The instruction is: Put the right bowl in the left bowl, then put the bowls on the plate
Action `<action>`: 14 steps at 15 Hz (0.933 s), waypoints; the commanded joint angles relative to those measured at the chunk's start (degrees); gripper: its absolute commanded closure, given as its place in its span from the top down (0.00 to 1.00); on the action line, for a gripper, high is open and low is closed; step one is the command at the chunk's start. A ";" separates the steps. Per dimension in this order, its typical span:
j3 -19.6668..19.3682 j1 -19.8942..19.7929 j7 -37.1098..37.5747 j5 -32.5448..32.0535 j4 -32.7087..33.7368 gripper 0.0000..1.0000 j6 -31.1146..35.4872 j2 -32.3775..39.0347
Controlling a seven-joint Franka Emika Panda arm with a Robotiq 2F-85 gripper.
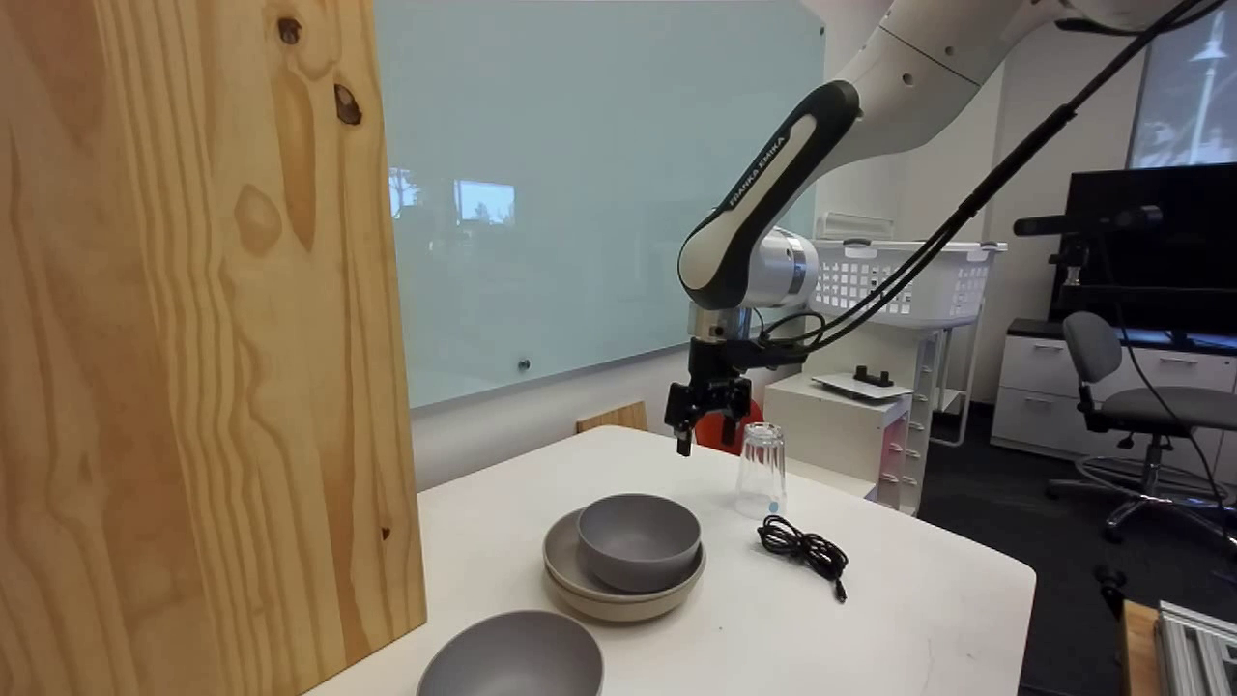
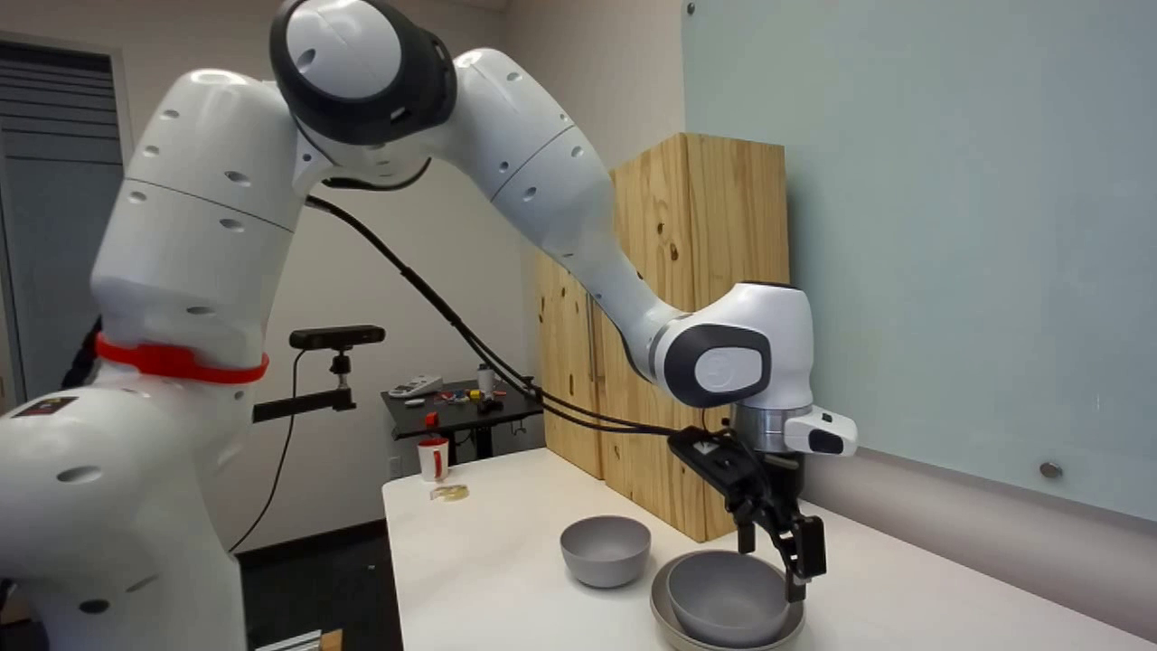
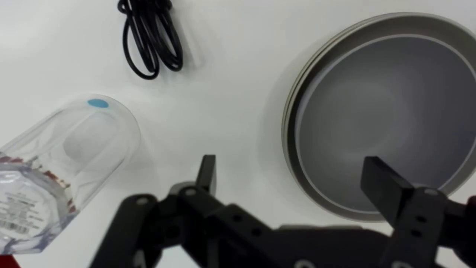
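One dark-grey bowl (image 1: 638,546) sits upright inside the tan plate (image 1: 623,609). The same bowl (image 2: 728,601) and plate (image 2: 662,611) show in an exterior view, and the bowl (image 3: 372,111) and plate rim (image 3: 405,24) in the wrist view. The second grey bowl (image 1: 522,662) stands on the table beside the plate; it also shows in an exterior view (image 2: 606,553) and is outside the wrist view. My gripper (image 1: 706,443) is open and empty, raised above the table near the plate. In the wrist view (image 3: 290,163), one finger overlaps the bowl, the other bare table.
An upturned clear glass (image 1: 762,474) and a coiled black cable (image 1: 804,549) lie near the plate; both are in the wrist view. A tall wooden cabinet (image 2: 696,362) and a glass board (image 2: 922,271) bound the table. A mug (image 2: 434,459) stands at a table corner.
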 commanded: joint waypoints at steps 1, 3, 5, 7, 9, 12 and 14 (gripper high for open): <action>0.47 -0.47 0.21 -0.29 0.05 1.00 -0.08 -0.02; 1.69 -1.37 -2.22 1.87 1.97 1.00 0.59 2.51; 2.80 -2.04 -3.10 3.49 3.57 1.00 1.04 5.07; 4.63 -3.18 -6.11 5.54 4.63 1.00 1.14 7.20; 5.89 -4.14 -8.96 6.23 6.20 1.00 0.54 9.51; 6.58 -5.18 -11.16 5.14 9.07 1.00 -0.73 12.80; 6.55 -5.56 -11.79 4.53 10.75 1.00 -1.42 14.59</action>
